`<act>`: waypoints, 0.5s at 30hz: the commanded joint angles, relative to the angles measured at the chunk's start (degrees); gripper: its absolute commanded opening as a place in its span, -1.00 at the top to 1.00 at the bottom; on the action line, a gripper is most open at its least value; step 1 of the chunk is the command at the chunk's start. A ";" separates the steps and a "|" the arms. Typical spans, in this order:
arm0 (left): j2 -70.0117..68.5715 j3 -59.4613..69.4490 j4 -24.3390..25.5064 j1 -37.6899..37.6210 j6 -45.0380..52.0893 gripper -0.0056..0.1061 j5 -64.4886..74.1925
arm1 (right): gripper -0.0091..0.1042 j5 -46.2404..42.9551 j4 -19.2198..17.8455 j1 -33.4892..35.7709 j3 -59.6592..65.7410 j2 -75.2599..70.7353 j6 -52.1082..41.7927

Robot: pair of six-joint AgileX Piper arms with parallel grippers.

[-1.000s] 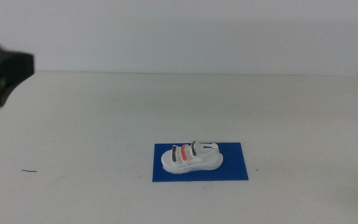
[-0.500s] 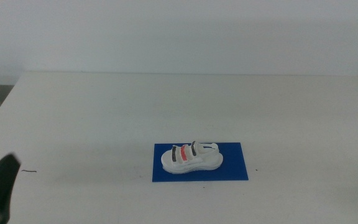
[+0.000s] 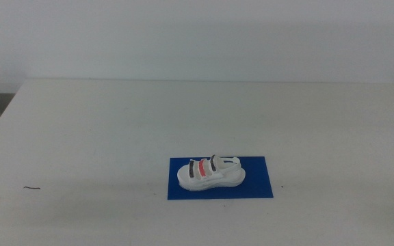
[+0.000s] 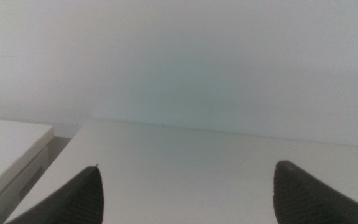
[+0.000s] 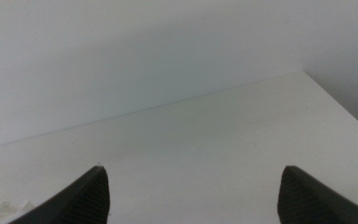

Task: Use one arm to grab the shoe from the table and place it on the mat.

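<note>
The left end effector (image 4: 185,193) is hanging spread and empty over the counter (image 3: 115,123); the right end effector (image 5: 191,193) likewise. The shoe (image 3: 211,173) is sitting on the mat (image 3: 255,184), so the placing looks done.

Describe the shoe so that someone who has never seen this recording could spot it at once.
Start from the white table in the middle view and find the only coloured patch, a deep-blue mat near its front centre. The shoe lies on that mat, towards its left part. It is a small white chunky-soled sandal with two dark straps and one red strap.
</note>
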 commanded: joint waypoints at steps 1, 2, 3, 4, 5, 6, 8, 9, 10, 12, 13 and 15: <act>-0.28 0.03 -0.26 0.14 0.38 -0.78 0.00 | -0.56 -0.53 -0.30 0.00 0.14 -0.27 -0.20; -0.28 0.03 -0.26 0.14 0.38 -0.78 0.00 | -0.56 -0.53 -0.30 0.00 0.14 -0.27 -0.20; -0.28 0.03 -0.26 0.14 0.38 -0.78 0.00 | -0.56 -0.53 -0.30 0.00 0.14 -0.27 -0.20; -0.28 0.03 -0.26 0.14 0.38 -0.78 0.00 | -0.56 -0.53 -0.30 0.00 0.14 -0.27 -0.20; -0.28 0.03 -0.26 0.14 0.38 -0.78 0.00 | -0.56 -0.53 -0.30 0.00 0.14 -0.27 -0.20; -0.28 0.03 -0.09 0.14 0.38 -0.78 -1.25 | -0.56 -0.53 -0.30 0.00 0.14 -0.27 -0.20; -0.28 0.03 -0.09 0.14 0.38 -0.78 -2.13 | -0.56 -0.53 -0.30 0.00 0.14 -0.27 -0.20; -0.28 0.03 -0.09 0.14 0.38 -0.78 -2.42 | -0.56 -0.53 -0.30 0.00 0.14 -0.27 -0.20; -0.28 0.03 -0.09 0.14 0.38 -0.78 -2.70 | -0.56 -0.53 -0.30 0.00 0.14 -0.27 -0.20; -0.28 0.03 -0.09 0.14 0.38 -0.78 -3.07 | -0.56 -0.53 -0.30 0.00 0.14 -0.27 -0.20; -0.28 0.03 -0.09 0.14 0.38 -0.78 -3.07 | -0.56 -0.53 -0.30 0.00 0.14 -0.27 -0.20; -0.28 0.03 -0.09 0.14 0.38 -0.78 -3.07 | -0.56 -0.53 -0.30 0.00 0.14 -0.27 -0.20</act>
